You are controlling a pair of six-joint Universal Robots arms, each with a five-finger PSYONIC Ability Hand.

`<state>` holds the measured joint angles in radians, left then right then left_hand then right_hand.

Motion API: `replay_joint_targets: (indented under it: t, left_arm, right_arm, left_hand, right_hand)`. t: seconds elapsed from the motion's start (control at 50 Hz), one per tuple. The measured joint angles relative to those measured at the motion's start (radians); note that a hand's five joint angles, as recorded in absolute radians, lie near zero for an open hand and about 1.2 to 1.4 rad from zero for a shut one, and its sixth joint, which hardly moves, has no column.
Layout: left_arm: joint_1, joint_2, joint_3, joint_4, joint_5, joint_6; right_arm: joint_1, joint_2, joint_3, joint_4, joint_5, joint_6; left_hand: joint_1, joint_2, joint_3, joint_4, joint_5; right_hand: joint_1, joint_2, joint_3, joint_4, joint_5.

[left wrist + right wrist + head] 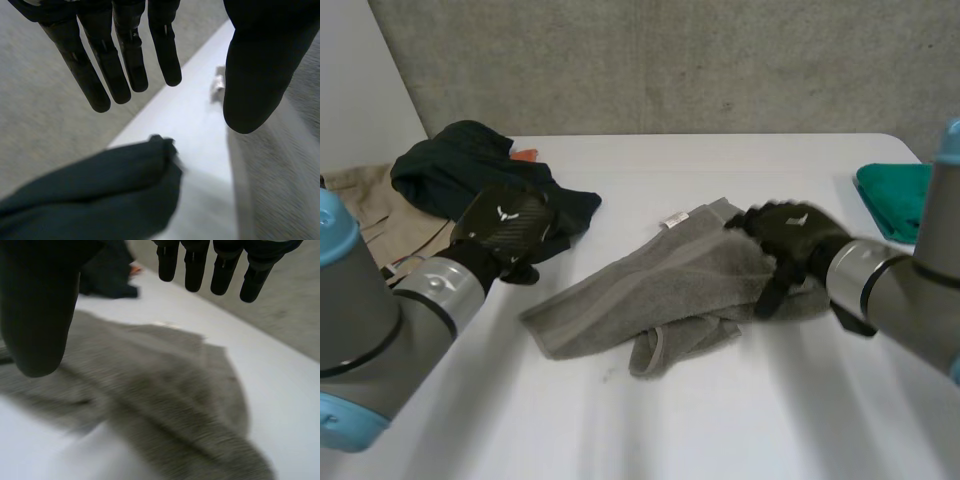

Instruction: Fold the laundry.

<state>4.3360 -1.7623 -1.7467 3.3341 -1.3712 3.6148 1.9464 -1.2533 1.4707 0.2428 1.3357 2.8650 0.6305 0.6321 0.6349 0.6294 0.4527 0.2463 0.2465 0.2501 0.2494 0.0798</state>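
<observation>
A crumpled grey towel (660, 290) lies across the middle of the white table (740, 420), with a small white tag (673, 221) at its far edge. My right hand (790, 240) is over the towel's right end. In the right wrist view its fingers (220, 265) are straight and its thumb (40, 305) stands apart, with the towel (165, 390) under the palm and nothing held. My left hand (505, 232) is at the near edge of a dark green garment (470, 170). Its fingers (125, 55) are straight above that garment (100, 190) and hold nothing.
A beige garment (365, 210) lies at the table's left edge beside the dark one, with a bit of orange cloth (525, 155) behind it. A teal cloth (895, 195) sits at the far right. A grey wall (670, 60) runs behind the table.
</observation>
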Motion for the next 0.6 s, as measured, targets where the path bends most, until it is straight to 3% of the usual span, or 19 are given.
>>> replay_joint_targets:
  t: [0.14, 0.3, 0.44, 0.6]
  left_arm:
    - [0.108, 0.001, -0.012, -0.159, 0.172, 0.003]
    - [0.224, -0.037, -0.018, -0.247, 0.354, 0.009]
    - [0.255, -0.064, -0.019, -0.250, 0.385, 0.011]
    - [0.253, -0.063, -0.025, -0.228, 0.353, -0.004]
  right_arm:
    - [0.127, -0.033, 0.126, -0.033, -0.001, -0.088]
    - [0.294, 0.022, 0.257, -0.303, 0.058, -0.120]
    - [0.387, 0.124, 0.266, -0.523, 0.129, -0.161]
    - [0.407, 0.222, 0.203, -0.572, 0.144, -0.223]
  left_hand:
    - [-0.069, -0.070, -0.072, -0.071, -0.075]
    - [-0.206, -0.205, -0.208, -0.214, -0.214]
    - [-0.206, -0.205, -0.208, -0.214, -0.215]
    - [-0.206, -0.206, -0.208, -0.215, -0.215]
  right_hand:
    - [0.081, 0.060, 0.081, 0.077, 0.082]
    - [0.095, 0.073, 0.100, 0.097, 0.106]
    - [0.200, 0.182, 0.192, 0.194, 0.194]
    - [0.377, 0.378, 0.374, 0.373, 0.367]
